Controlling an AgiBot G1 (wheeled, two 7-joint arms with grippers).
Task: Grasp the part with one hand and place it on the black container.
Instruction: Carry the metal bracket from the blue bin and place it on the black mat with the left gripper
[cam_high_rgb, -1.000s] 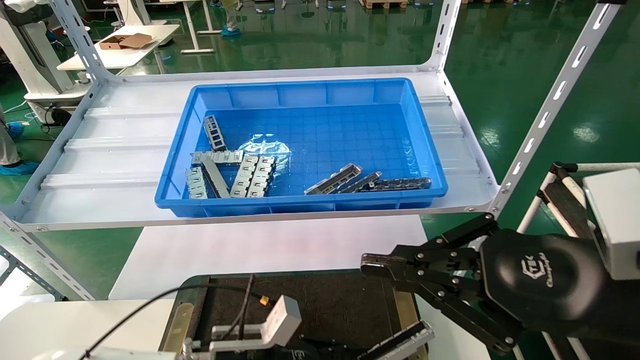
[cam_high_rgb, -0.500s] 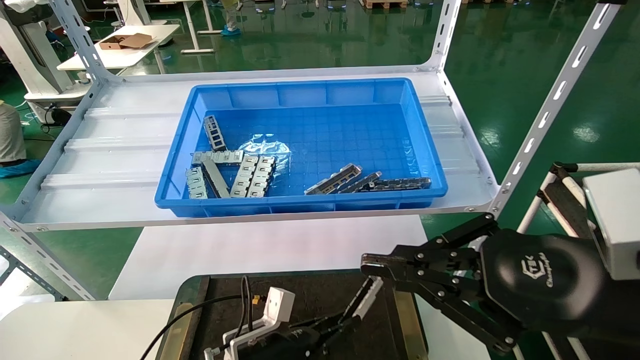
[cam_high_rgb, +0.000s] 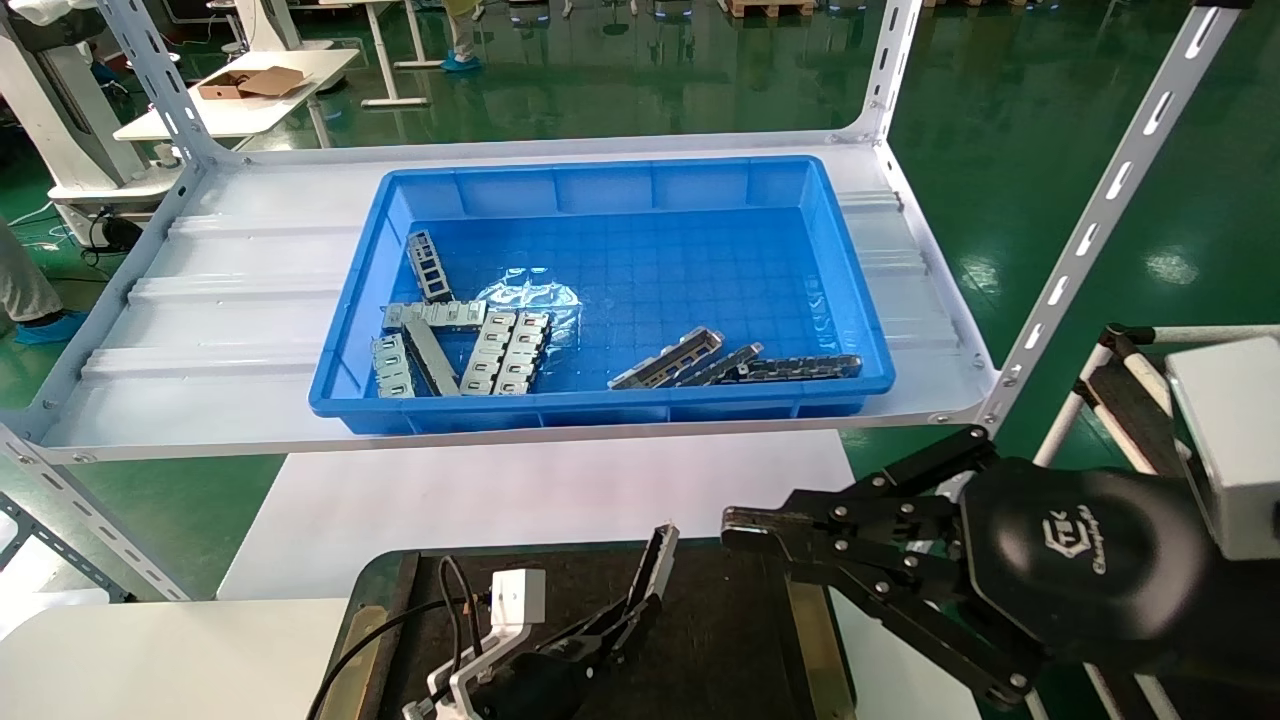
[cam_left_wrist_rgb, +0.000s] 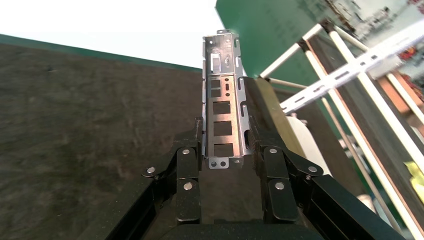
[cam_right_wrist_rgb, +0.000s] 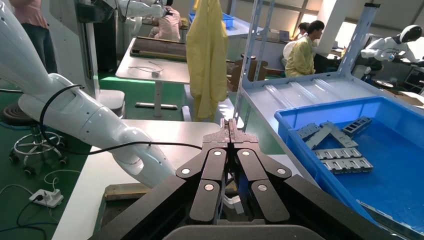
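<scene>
The left gripper (cam_high_rgb: 640, 605) was over the black container (cam_high_rgb: 720, 640), its fingers clamped on the lower end of the part (cam_high_rgb: 655, 560). In the left wrist view the part (cam_left_wrist_rgb: 222, 117) sat between the two fingers (cam_left_wrist_rgb: 189, 160), its open channel face and row of rectangular cutouts turned toward the camera, its free end projecting beyond the fingertips toward the far edge of the container (cam_left_wrist_rgb: 75, 125). From the head view the part appeared raised and tilted above the container's surface; whether its lower end touched that surface could not be determined. The right gripper (cam_high_rgb: 735, 530) hovered just beyond the container's right edge, its fingers pressed together on nothing, as the right wrist view confirmed (cam_right_wrist_rgb: 230, 125). Beyond the container's far edge, on the white shelf (cam_high_rgb: 200, 330), stood the blue bin (cam_high_rgb: 600, 185), which held further metal parts (cam_high_rgb: 480, 350) along its near wall.
</scene>
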